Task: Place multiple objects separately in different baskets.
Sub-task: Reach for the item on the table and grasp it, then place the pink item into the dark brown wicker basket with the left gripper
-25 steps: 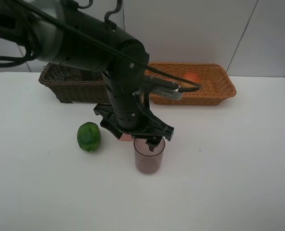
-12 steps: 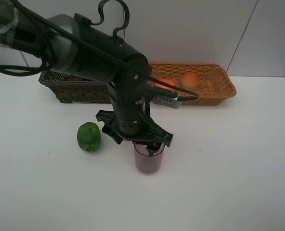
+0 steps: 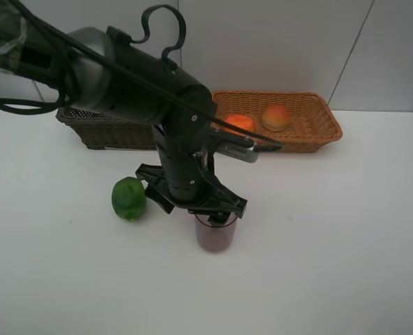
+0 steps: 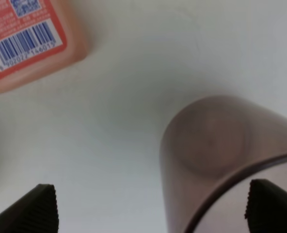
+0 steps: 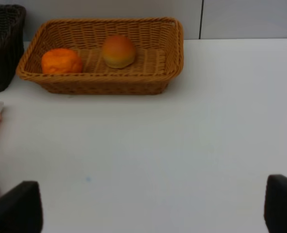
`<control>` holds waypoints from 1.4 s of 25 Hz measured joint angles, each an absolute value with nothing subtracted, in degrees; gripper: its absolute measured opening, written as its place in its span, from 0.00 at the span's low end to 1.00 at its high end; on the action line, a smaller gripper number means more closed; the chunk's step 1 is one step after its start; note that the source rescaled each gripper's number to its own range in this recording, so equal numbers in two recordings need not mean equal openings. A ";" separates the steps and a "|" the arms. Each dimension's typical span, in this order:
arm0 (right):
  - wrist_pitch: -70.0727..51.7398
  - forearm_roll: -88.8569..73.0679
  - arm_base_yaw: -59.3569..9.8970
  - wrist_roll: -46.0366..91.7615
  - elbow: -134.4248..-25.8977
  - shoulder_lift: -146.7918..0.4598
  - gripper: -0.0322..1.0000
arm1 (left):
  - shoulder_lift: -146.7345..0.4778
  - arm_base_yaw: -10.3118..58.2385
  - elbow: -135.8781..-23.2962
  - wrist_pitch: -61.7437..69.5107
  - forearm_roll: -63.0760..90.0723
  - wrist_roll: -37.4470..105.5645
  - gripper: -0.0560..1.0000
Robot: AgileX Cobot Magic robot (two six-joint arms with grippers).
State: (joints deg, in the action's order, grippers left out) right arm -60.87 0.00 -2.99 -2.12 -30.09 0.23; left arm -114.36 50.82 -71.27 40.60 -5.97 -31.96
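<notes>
The translucent purplish cup (image 3: 215, 236) was a smooth, thin-walled cylinder standing upright on the matte white table (image 3: 332, 244). In the left wrist view its round bottom showed dimly through the tinted wall. The small pink bottle (image 4: 27, 39) had rounded corners and a red label with a blue barcode. It lay beyond the fingertips, nearer the ribbed dark finger (image 4: 41, 208) that stood away from the cup, and the frame cut it off. From the high camera it was almost wholly hidden under the left gripper (image 3: 192, 202).

The green round fruit (image 3: 128, 198), glossy and slightly lumpy, sat just beside that gripper's outer side, apart from it. The light orange-tan basket (image 3: 318, 125), tightly woven with sloping walls, held the tangerine (image 3: 238, 123) and the peach (image 3: 276, 116) near each other, not touching. The dark brown basket (image 3: 88, 125) was partly hidden behind the arm, and its inside could not be made out.

The left gripper's fingers were spread wide and gripped nothing. One fingertip was at the cup's rim, but whether it was inside the mouth or just outside could not be told. The other stood over bare table. The right gripper (image 5: 151, 206), out of the high view, also had its fingers spread wide with only table between them, and both baskets lay well beyond its tips.
</notes>
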 joint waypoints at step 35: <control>-60.87 0.00 -2.99 -2.12 -30.09 0.23 0.97 | -114.39 50.16 -70.92 38.93 -5.86 -32.39 0.05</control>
State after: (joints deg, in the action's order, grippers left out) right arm -60.87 0.00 -2.99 -2.12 -30.09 0.23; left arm -114.39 50.16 -70.92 38.93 -5.86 -32.39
